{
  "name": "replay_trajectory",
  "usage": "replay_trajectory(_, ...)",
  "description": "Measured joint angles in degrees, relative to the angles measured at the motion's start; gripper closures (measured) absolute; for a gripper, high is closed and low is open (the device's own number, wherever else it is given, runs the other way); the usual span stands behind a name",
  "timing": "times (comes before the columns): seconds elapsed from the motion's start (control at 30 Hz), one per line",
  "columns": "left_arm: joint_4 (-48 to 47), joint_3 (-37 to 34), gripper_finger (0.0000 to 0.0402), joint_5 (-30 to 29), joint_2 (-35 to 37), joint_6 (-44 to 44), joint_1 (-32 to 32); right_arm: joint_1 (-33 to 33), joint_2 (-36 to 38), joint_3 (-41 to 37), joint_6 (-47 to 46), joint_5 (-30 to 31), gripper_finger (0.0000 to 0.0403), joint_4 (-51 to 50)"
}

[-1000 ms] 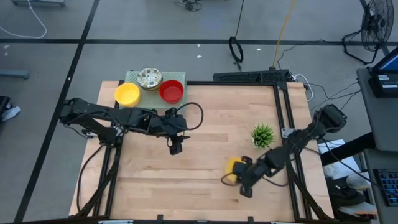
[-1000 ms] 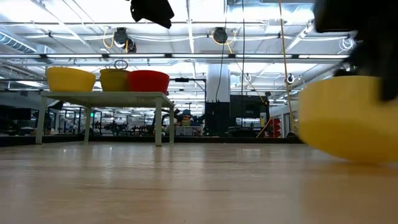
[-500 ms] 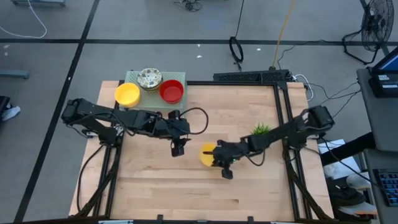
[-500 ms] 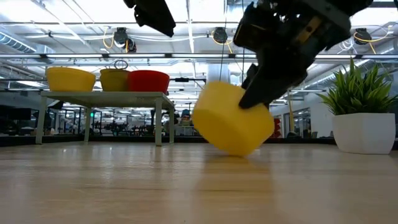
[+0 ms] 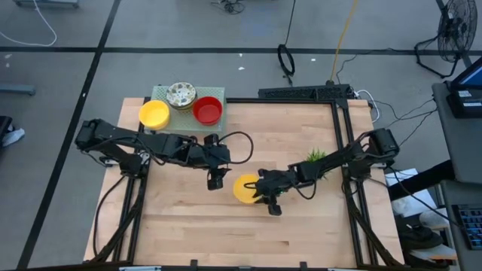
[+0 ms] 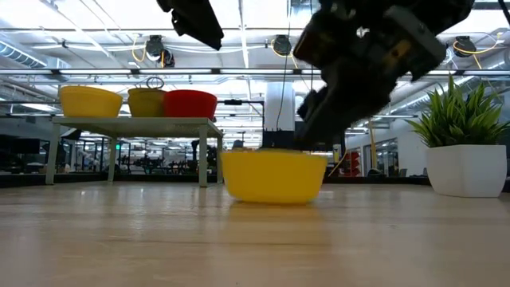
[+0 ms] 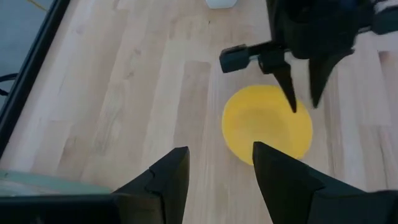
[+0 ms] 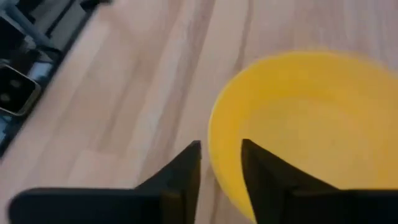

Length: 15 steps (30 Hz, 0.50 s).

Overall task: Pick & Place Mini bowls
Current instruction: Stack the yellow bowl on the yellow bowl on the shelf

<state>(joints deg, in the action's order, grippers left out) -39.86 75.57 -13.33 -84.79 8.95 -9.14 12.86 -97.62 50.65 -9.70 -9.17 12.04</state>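
Bowl: yellow bowl (image 5: 245, 188) now sits flat and upright on the table (image 5: 188, 226), just left of the plant (image 5: 317, 160); half a second ago it hung tilted.
Right gripper (image 5: 265, 194): fingers narrowly apart astride the bowl's rim, whether gripping cannot be told.
Left gripper (image 5: 215, 179): jaws apart, empty, beside the bowl.
Meaning: likely a handover spot.
Look: plain, shallow, glossy.

A pale wood table (image 5: 248, 233) stands on a grey floor (image 5: 151, 30) marked with dark lines. A fan (image 5: 456, 30) stands at the far right corner, cables (image 5: 286, 59) trail across the floor, and bright ceiling lights (image 6: 263, 16) hang overhead.
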Motion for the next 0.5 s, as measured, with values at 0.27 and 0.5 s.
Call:
replay_trajectory(0.27,-0.12,0.11,0.0220,1.21,-2.93,-1.68,-1.02,0.60,8.45,0.07,-0.08,-1.54,0.0225,-6.24)
replay_trajectory(0.5,1.07,0.04,0.0220,3.99,-9.76,-9.95,-4.06,3.75,19.33,0.10,-5.97,-1.62,0.0200,-12.25)
